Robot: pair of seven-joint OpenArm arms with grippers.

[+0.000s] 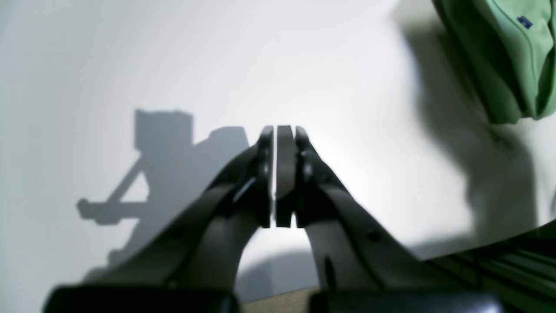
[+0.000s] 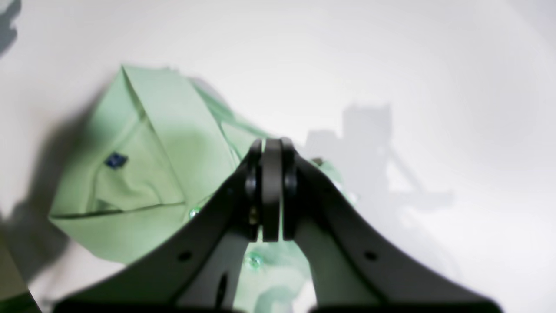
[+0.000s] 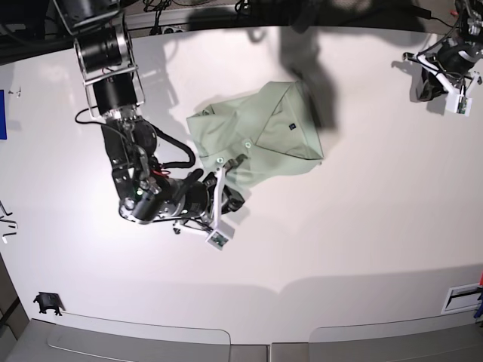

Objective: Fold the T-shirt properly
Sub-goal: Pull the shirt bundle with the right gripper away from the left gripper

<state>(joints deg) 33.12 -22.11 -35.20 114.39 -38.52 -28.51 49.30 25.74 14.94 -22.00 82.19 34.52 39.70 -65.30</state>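
The pale sage-green shirt (image 3: 260, 128) lies crumpled and partly folded on the white table (image 3: 362, 219), with its collar, buttons and small dark blue tag (image 3: 290, 126) facing up. In the right wrist view the shirt (image 2: 143, 174) lies under and left of my right gripper (image 2: 271, 145), which is shut with no cloth visible between its pads. In the base view this gripper (image 3: 235, 161) sits at the shirt's near edge. My left gripper (image 1: 278, 130) is shut and empty over bare table. The shirt (image 1: 499, 56) is far off at the upper right of the left wrist view. In the base view the left gripper (image 3: 426, 83) is at the far right.
Cables and dark equipment (image 3: 226, 11) run along the table's far edge. A small black part (image 3: 47, 303) lies near the front left corner. A white slotted fitting (image 3: 462, 298) sits at the front right edge.
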